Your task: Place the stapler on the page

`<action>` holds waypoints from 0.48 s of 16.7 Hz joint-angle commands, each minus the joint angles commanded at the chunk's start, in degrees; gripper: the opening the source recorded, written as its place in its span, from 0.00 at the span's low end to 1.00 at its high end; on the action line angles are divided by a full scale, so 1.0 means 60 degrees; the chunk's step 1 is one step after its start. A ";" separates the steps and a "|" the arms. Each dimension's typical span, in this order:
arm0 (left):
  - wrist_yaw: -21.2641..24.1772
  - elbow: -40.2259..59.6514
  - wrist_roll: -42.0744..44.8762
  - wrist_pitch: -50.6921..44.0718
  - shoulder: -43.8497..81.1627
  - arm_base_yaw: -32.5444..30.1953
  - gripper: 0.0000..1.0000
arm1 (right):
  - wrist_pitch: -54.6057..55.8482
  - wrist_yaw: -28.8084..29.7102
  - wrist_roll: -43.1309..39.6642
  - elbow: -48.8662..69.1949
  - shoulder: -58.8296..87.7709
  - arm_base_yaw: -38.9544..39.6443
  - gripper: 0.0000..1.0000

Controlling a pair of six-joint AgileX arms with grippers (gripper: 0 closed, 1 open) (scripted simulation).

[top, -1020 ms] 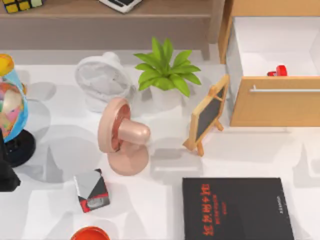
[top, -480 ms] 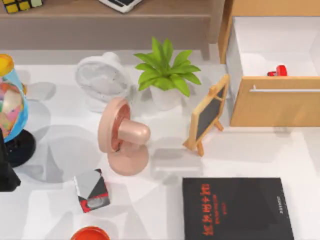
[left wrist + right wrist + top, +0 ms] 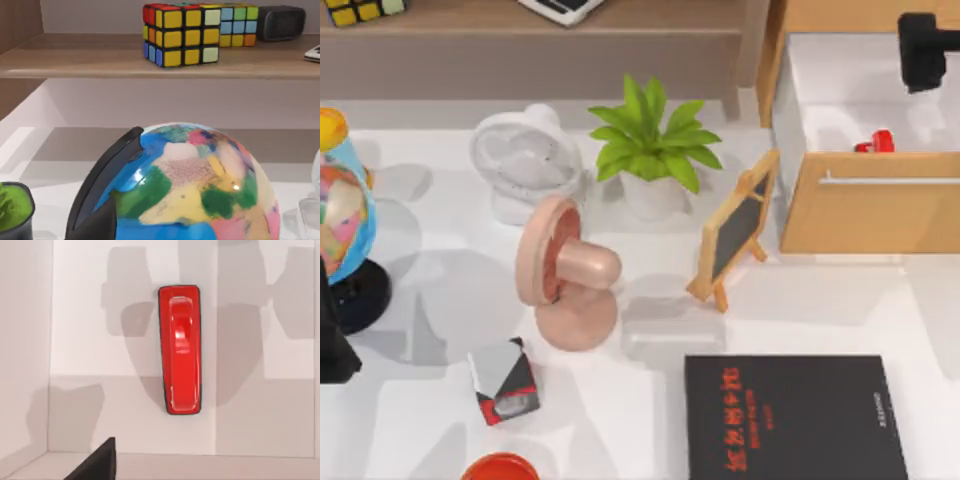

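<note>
The small glossy red stapler point(image 3: 876, 142) lies inside the open wooden drawer point(image 3: 868, 205) at the table's right rear, close behind the drawer's front panel. In the right wrist view the stapler point(image 3: 180, 350) lies flat on the drawer's white floor, seen from straight above. My right gripper point(image 3: 925, 45) hangs over the drawer's rear, beyond the stapler and apart from it. The page point(image 3: 795, 415), a large black book cover with red characters, lies flat at the front right of the table. My left arm point(image 3: 332, 340) stays parked at the table's left edge beside the globe point(image 3: 190, 185).
A blackboard easel point(image 3: 735, 228) stands between drawer and book. A pink fan point(image 3: 565, 275), white fan point(image 3: 525, 160) and potted plant point(image 3: 650, 150) fill the middle. A red-and-grey cube point(image 3: 505, 382) and red bowl point(image 3: 500, 467) sit front left. Rubik's cubes point(image 3: 182, 34) rest on the shelf.
My right arm has come into the top view above the open drawer at the right rear. Stapler, book and left arm have not moved.
</note>
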 joint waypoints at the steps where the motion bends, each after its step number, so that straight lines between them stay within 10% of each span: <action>1: 0.0000 0.0000 0.0000 0.0000 0.0000 0.0000 1.00 | -0.0477 0.0003 0.0048 0.0830 0.0951 0.0063 1.00; 8: 0.0000 0.0000 0.0000 0.0000 0.0000 0.0000 1.00 | -0.2787 0.0047 0.0336 0.4766 0.5037 0.0276 1.00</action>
